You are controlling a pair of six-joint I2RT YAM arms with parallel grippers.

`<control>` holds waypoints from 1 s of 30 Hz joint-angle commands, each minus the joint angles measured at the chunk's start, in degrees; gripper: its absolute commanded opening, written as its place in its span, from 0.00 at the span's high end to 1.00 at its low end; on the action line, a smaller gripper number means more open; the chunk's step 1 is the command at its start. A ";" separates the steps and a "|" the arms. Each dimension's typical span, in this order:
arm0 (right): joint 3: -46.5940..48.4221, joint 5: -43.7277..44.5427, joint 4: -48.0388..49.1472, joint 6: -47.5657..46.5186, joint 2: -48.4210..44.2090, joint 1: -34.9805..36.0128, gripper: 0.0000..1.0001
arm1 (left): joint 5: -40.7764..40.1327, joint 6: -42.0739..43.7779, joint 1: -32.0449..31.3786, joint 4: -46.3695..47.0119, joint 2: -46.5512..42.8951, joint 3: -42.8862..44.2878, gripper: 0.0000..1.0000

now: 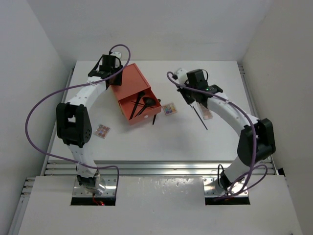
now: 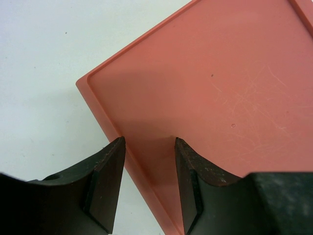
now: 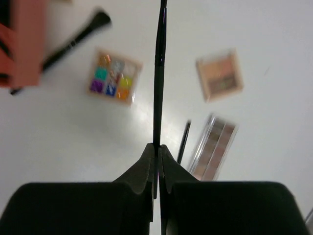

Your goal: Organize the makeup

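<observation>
While I am reading the table from its left side, I am logging the following.

1. The left gripper (image 2: 149, 142) is working at 11 o'clock, its jaws spread part way and straddling the rim of the orange-red box (image 1: 128, 83). I cannot tell whether they are pressing on it.
2. A small palette (image 1: 102, 130) is lying apart at 8 o'clock.
3. The box's open drawer (image 1: 146, 111) is holding black brushes (image 1: 139, 103).
4. A multicoloured palette (image 3: 113, 77) is sitting near centre.
5. The right gripper (image 3: 157, 149) is working at 2 o'clock, its jaws pressed together on a thin black stick (image 3: 159, 73). Pink-brown palettes (image 3: 220, 76) are lying near, at the stick's 3 o'clock.

The risk I am judging is that the pinch seems to be sitting at the stick's end. The stick may be pivoting or slipping in transit, and its long tip may be catching the drawer's wall on entry.
</observation>
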 commanded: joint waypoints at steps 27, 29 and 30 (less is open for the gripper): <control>21.00 -16.34 8.60 -27.85 16.20 17.49 0.43 | -1.39 0.65 0.58 -0.49 -2.27 -1.01 0.50; 20.92 -15.12 11.39 -25.84 15.59 17.49 0.35 | -1.39 0.65 0.58 -0.49 -2.27 -1.01 0.50; 20.57 -14.67 12.28 -24.25 14.63 17.40 0.34 | -1.39 0.65 0.58 -0.49 -2.27 -1.01 0.50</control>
